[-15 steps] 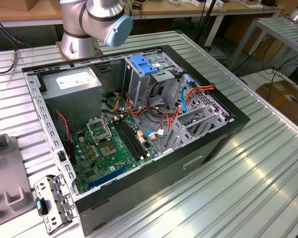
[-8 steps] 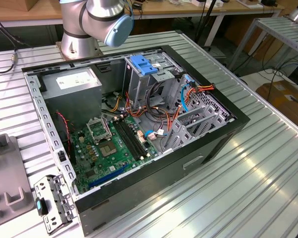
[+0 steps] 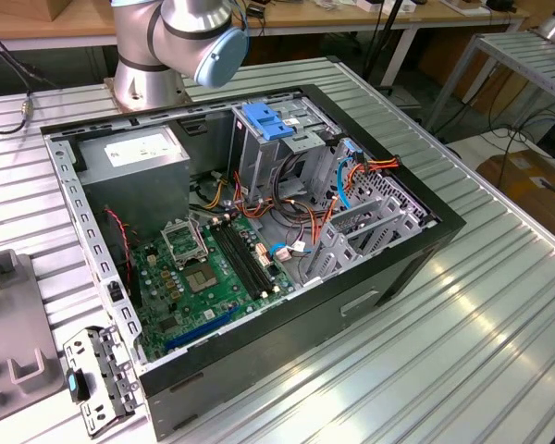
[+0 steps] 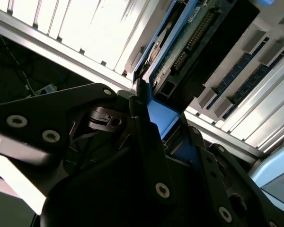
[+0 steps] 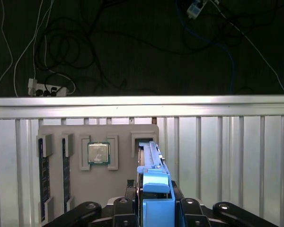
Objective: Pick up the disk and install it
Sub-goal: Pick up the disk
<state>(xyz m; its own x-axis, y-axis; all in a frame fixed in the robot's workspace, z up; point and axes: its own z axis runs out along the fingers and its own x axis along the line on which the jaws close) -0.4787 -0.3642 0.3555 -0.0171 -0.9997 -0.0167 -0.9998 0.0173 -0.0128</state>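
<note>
Fingers [image 4: 143, 126] clamped on disk [image 5: 151, 161] at blue carrier; I see disk on edge, at grey tray [image 5: 85, 189] slot.

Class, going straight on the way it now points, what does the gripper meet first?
The disk: its blue-framed end lies right at the gripper, standing on edge in the grey tray. Whether they touch is unclear.

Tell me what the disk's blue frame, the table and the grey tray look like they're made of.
The disk frame is smooth, matte blue with moulded edges, so likely plastic. The table is ribbed, silvery and reflects light, so likely aluminium. The tray is dull, uniform grey with moulded pockets, probably plastic or foam; I can't tell which.
</note>
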